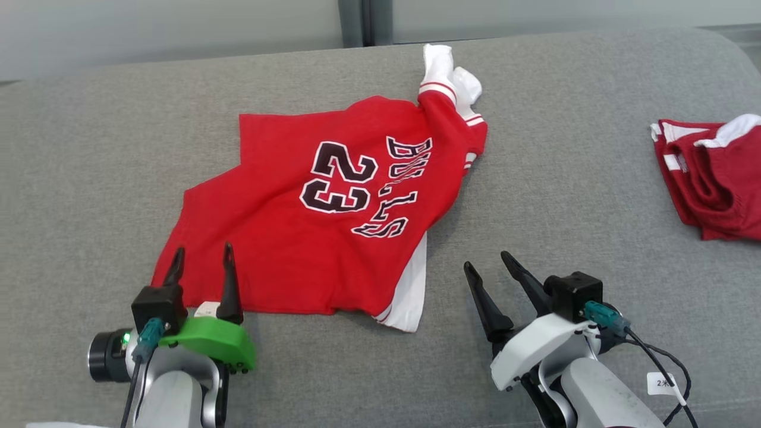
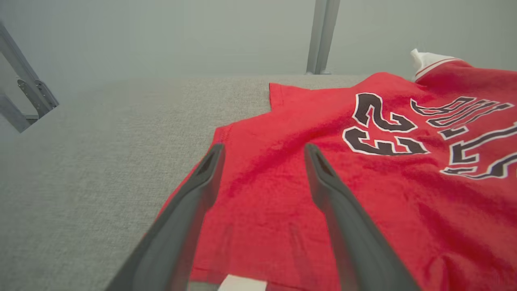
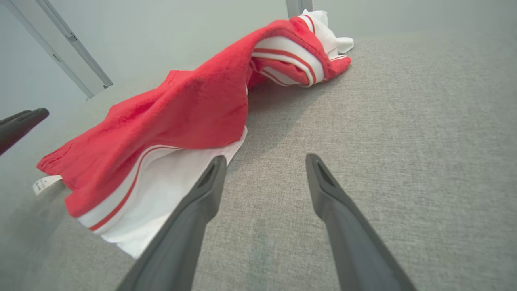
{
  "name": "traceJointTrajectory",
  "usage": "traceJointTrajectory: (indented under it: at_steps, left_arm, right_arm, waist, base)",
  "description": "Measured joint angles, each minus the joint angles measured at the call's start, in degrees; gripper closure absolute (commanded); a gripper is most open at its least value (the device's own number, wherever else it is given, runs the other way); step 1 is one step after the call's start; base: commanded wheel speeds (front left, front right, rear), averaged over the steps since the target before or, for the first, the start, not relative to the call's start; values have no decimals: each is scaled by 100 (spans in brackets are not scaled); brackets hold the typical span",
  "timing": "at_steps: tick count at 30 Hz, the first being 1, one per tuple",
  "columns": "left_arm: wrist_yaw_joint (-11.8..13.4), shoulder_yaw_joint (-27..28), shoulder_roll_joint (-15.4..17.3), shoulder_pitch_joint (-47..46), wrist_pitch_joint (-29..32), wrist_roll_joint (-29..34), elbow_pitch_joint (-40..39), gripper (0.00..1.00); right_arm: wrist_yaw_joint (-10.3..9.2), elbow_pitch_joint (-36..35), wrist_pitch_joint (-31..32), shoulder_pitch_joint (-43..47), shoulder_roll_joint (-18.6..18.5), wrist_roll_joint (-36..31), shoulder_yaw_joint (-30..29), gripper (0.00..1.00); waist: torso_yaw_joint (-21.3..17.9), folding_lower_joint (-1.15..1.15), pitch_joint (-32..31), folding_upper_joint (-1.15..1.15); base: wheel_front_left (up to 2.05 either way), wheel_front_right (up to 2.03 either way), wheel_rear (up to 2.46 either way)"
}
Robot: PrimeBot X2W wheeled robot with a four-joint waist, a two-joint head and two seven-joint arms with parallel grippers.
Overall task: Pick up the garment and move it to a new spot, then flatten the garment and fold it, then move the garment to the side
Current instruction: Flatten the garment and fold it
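Red shirt (image 1: 321,220): part-spread on the grey cushion (image 1: 89,178), long axis running from its near-left hem to its bunched far-right sleeves | left gripper (image 1: 203,249): over the shirt's near-left corner, fingers wide, gripping nothing; your nearer arm | right gripper (image 1: 487,260): just off the shirt's white near-right edge, fingers wide, empty

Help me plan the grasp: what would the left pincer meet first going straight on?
Probably the red jersey: its near corner lies right ahead of the open left pincer, though the gap is unclear.
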Motion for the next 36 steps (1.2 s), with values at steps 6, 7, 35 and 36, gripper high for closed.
traceJointTrajectory:
  at_steps: [6, 7, 35, 36]
  left_arm:
    - [31, -125, -5, 489, 0, -271, -142, 0]
    - [68, -213, -7, 575, 0, -330, -181, 0]
    - [179, -502, -8, 720, 0, -693, -247, 0]
    - [179, -502, -8, 720, 0, -693, -247, 0]
  right_arm:
    - [0, 118, 0, 20, -4, 83, 191, 0]
    - [1, 196, 0, 12, -10, 83, 250, 0]
    - [3, 1792, -2, -564, -216, -597, -377, 100]
    - [3, 1792, -2, -564, -216, -597, -377, 100]
  waist:
    - [419, 0, -158, 0]
    - [554, 0, -186, 0]
    - [1563, 0, -237, 0]
    - [1563, 0, -237, 0]
  base:
    - [0, 0, 0]
    - [0, 0, 0]
    - [0, 0, 0]
    - [0, 0, 0]
